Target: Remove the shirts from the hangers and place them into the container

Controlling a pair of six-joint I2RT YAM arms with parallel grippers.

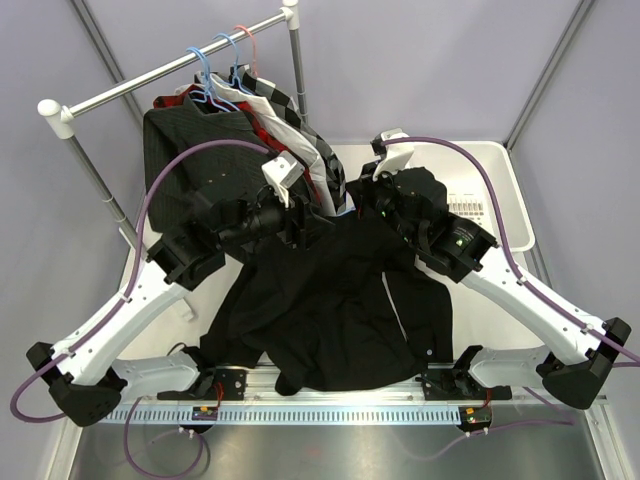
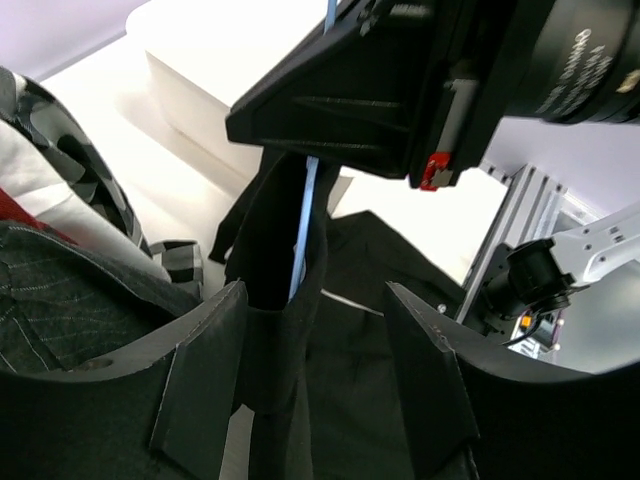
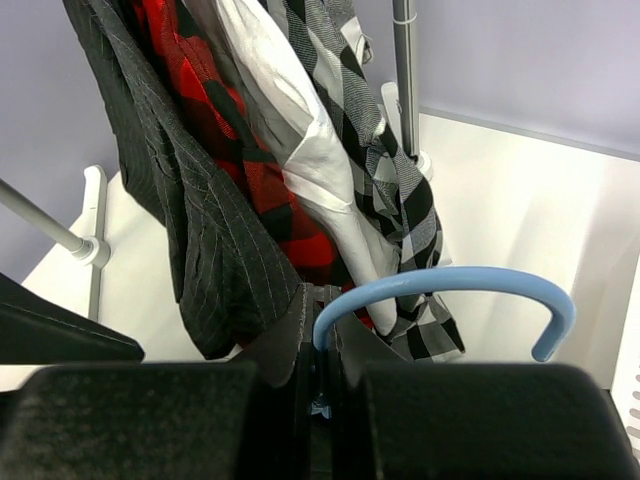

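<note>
Top view: the black shirt [image 1: 340, 310] sprawls over the table between my two arms, its collar end lifted toward the right gripper [image 1: 375, 195]. The left gripper [image 1: 300, 215] is at its shoulder. The container [image 1: 500, 165] sits just behind the right arm with no shirt showing in it. Four other shirts [image 1: 215, 140] hang on the rail [image 1: 150, 75].

Left wrist: the fingers [image 2: 205, 380] stand apart on either side of a hanging fold of black shirt [image 2: 275, 340], not pinching it. The blue hanger [image 2: 303, 230] runs down into that fold.

Right wrist: the right gripper [image 3: 320, 375] is clamped on the neck of the hanger [image 3: 450, 280], whose hook curls free of the rail.

I judge the shirt light, limp and a little slippery. It will sag and drag wherever it is unsupported, so I would pinch a thick bunch at the shoulder or collar. The hanger is thin and stiff; the grip at its neck suits it.
</note>
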